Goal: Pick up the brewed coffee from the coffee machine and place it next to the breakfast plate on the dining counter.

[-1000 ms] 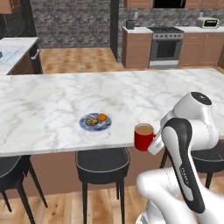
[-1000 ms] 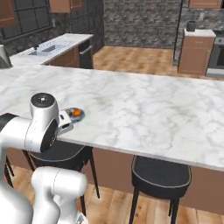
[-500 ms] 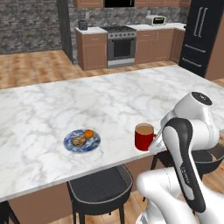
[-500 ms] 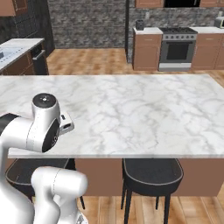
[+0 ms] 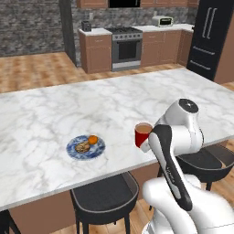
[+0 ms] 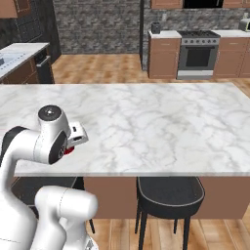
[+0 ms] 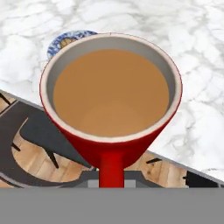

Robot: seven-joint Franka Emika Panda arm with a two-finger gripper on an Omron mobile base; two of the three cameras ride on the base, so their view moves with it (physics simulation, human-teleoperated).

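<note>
Red mug point(image 5: 142, 134), blue patterned plate point(image 5: 85, 147)

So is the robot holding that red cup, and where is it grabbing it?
Yes. The end effector is shut on the small glossy red mug of light brown coffee, gripping it by its side handle.

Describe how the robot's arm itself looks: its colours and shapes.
The arm is glossy white, built of rounded, tube-like segments. Dark grey bands mark its joints, and a round grey cap tops the upper joint. A boxy white wrist block sits near its end.
</note>
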